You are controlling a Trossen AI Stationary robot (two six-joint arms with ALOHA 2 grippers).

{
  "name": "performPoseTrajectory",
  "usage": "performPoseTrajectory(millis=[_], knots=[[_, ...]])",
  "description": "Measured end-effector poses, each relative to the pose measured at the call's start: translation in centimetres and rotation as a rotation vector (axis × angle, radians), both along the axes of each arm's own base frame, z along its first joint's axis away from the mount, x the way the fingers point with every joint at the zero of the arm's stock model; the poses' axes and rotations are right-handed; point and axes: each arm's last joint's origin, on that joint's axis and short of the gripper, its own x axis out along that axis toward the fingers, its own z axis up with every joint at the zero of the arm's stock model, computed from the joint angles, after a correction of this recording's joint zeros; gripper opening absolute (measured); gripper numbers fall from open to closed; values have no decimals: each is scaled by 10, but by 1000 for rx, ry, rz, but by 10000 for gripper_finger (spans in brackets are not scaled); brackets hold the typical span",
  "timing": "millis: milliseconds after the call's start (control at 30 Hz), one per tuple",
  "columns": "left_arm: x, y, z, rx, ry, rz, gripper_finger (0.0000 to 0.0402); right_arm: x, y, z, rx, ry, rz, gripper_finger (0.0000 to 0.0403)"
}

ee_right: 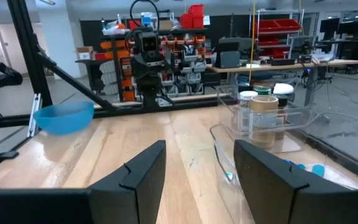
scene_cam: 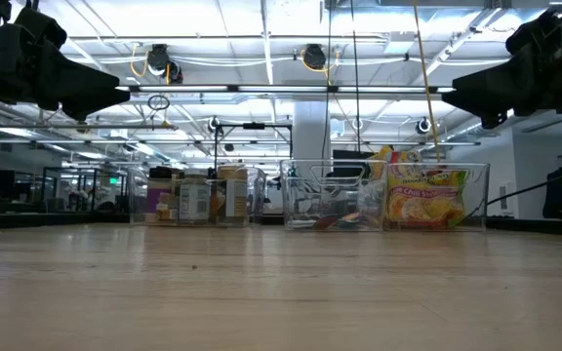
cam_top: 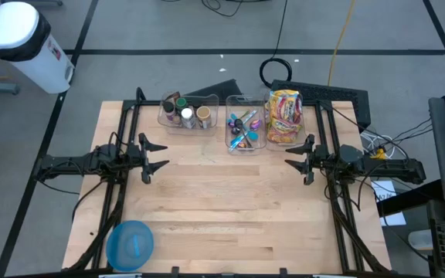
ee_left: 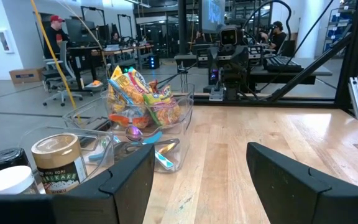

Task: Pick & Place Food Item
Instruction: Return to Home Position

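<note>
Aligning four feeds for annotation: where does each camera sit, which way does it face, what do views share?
High view: overhead, straight down on the table; both arms, left gripper and right gripper open.
Low view: table-top height, level toward the bins; arms dark in upper corners.
Left wrist view: on left arm, faces the right arm; own fingers below.
Right wrist view: faces the left arm, blue bowl; own fingers below.
Shared: snack bin in high, low, left wrist views.
</note>
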Motion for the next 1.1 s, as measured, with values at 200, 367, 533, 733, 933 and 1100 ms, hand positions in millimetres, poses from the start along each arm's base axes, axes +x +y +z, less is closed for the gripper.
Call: performPoseTrajectory(millis=[200, 367, 533, 733, 933, 1100], knots=[[0, 0, 0, 0, 0, 0, 262, 0, 0, -1, -11, 13, 0, 181], [0, 0, 0, 0, 0, 0, 262, 0, 0, -2, -35, 25, 2, 181], [0, 0, 0, 0, 0, 0, 262, 0, 0, -4, -43, 43, 3, 181], [0, 0, 0, 0, -1, 0, 262, 0, 0, -5, -69, 66, 3, 181], [0, 0, 0, 0, -1, 0, 262, 0, 0, -6, -72, 70, 3, 181], [0, 0, 0, 0, 0, 0, 262, 0, 0, -8, -71, 88, 4, 181]])
